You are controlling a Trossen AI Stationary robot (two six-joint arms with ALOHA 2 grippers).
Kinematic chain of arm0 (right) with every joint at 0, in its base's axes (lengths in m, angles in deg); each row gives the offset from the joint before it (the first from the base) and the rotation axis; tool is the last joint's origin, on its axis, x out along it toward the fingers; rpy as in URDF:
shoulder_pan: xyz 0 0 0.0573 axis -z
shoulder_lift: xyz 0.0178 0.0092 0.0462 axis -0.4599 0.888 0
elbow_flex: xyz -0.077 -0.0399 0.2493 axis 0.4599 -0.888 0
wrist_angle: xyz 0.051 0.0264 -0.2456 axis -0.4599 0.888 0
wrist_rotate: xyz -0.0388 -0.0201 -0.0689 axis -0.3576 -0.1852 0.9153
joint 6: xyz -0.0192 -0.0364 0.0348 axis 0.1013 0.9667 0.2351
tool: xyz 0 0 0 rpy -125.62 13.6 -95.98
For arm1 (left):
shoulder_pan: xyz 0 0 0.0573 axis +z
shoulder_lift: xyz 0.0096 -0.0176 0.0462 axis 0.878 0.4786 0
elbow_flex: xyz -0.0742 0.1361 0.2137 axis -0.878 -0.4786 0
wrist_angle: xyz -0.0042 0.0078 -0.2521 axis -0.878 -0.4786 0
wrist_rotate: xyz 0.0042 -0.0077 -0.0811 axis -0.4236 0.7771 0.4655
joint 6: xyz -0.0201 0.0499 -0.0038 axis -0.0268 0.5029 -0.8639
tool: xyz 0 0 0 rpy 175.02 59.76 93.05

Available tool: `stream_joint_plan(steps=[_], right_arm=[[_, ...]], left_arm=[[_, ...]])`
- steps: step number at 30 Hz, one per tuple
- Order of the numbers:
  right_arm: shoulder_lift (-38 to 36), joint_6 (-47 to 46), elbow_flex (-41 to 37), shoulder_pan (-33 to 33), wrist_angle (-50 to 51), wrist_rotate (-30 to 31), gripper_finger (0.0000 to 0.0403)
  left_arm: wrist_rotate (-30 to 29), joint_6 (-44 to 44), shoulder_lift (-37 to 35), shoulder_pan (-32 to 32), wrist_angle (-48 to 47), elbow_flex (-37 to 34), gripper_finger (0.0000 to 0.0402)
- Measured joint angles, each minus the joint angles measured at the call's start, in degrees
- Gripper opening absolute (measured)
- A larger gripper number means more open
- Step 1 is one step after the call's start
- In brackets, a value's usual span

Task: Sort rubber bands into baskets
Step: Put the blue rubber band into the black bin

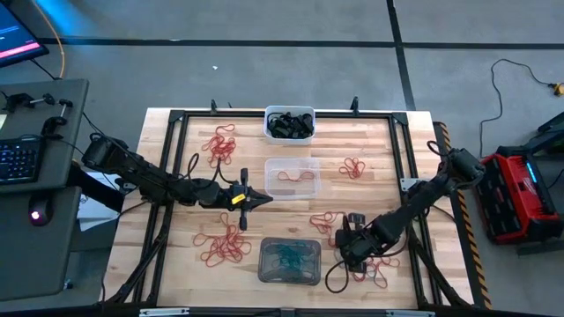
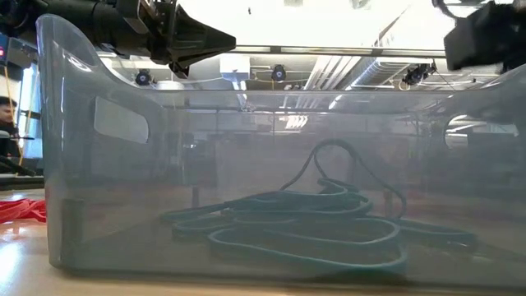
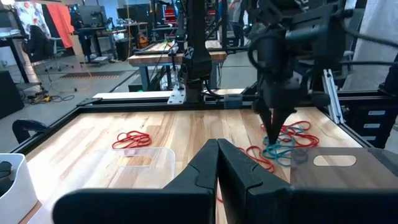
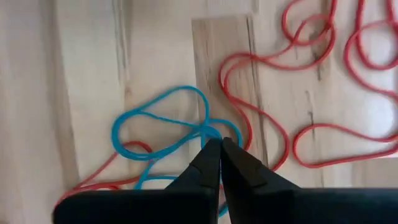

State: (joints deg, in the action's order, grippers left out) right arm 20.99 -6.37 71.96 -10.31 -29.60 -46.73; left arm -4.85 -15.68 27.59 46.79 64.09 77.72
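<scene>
A blue-teal rubber band [image 4: 163,127] lies on the table [image 1: 176,264] among red rubber bands [image 4: 323,93], pinched by the right gripper [image 4: 219,144], jaws pressed together; the left gripper [image 1: 261,200] hangs shut, empty, beside the clear basket [image 1: 292,176].

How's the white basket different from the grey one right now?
The white basket is opaque and sits at the table's far edge; the grey basket is translucent and sits at the near edge. The white one holds black rubber bands, while the grey one holds blue-teal rubber bands. Both are small rounded-rectangular tubs of like size, lined up along the table's middle.
</scene>
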Motion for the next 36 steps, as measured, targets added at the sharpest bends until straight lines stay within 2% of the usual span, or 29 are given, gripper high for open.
stream_joint_plan(steps=[9, 19, 30, 36], right_arm=[[-0.06, -1.25, 8.66, -2.57, 10.18, 5.99, 0.0000], [-0.08, -5.00, 18.06, -5.90, 21.26, 20.24, 0.0000], [-0.08, -4.87, 23.09, -6.10, 20.64, 30.71, 0.0000], [-0.08, 2.71, 26.14, -6.10, 13.53, 32.40, 0.0000]], left_arm=[[0.04, 0.36, 0.00, 0.02, 0.02, 0.00, 0.0000], [0.04, 0.40, 0.00, 0.02, 0.02, 0.00, 0.0000], [0.04, 0.40, 0.00, 0.02, 0.02, 0.00, 0.0000], [0.04, 0.42, 0.00, 0.02, 0.02, 0.00, 0.0000]])
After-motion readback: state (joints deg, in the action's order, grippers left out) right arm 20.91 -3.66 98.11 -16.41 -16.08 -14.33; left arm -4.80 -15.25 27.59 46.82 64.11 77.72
